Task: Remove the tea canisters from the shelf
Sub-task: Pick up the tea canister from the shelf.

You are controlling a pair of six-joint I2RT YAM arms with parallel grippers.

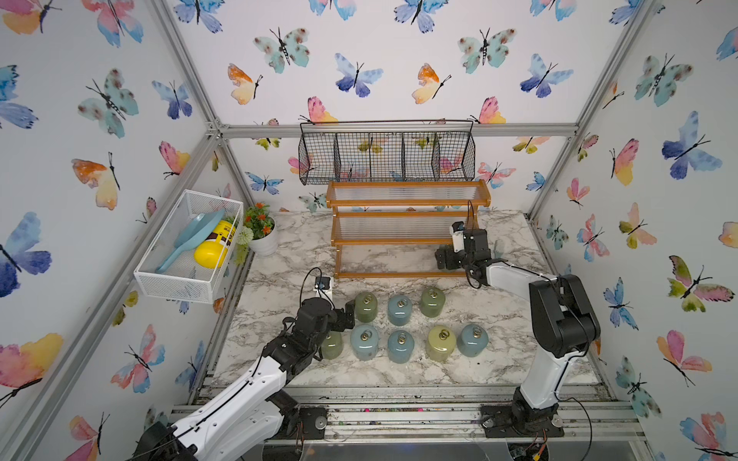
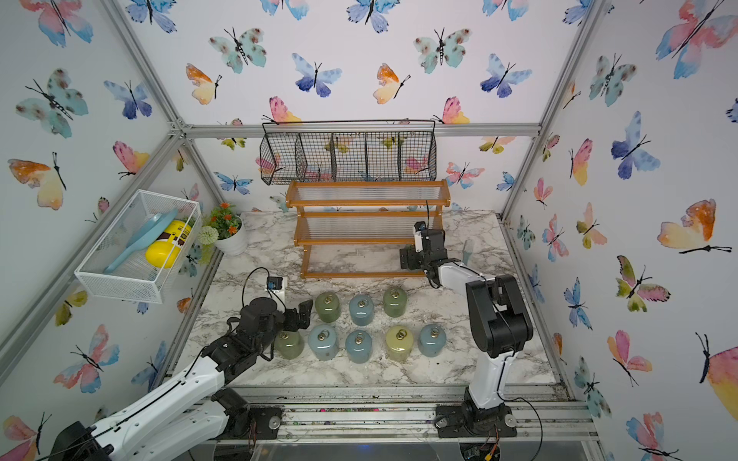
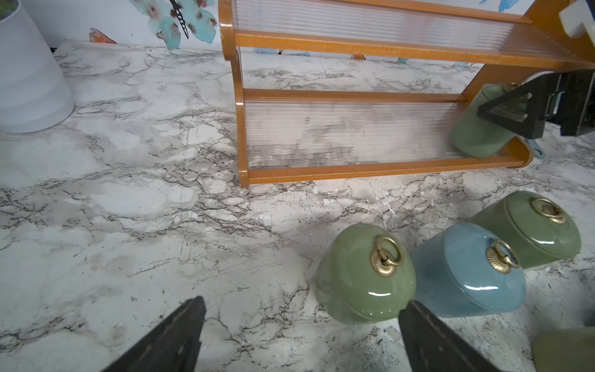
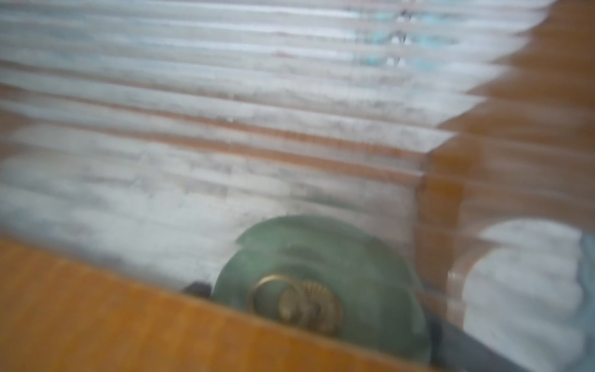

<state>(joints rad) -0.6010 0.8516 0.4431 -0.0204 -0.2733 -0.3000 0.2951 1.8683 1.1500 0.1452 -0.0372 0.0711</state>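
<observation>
One green canister (image 3: pixel 473 135) sits on the shelf (image 1: pixel 407 241), at the right end of the lowest tier, tucked under the tier above. The right tool (image 1: pixel 445 257) is right there, jaws wide, reaching in at that end. From the blurred right wrist view they seem to straddle the lid, with no squeeze that I can see.

The smart play, I'd say, is to close on the body below the lid, square and firm, because that glaze looks slippery. Then lift only enough to clear the front rail and draw straight out toward the front, as there is little headroom.

The other canisters (image 1: pixel 400 309) stand in two rows on the table (image 1: pixel 279 279), with the shelf's upper tiers bare. The left tool (image 1: pixel 347 315) hangs open and empty beside the back row's green one, and it's best kept clear.
</observation>
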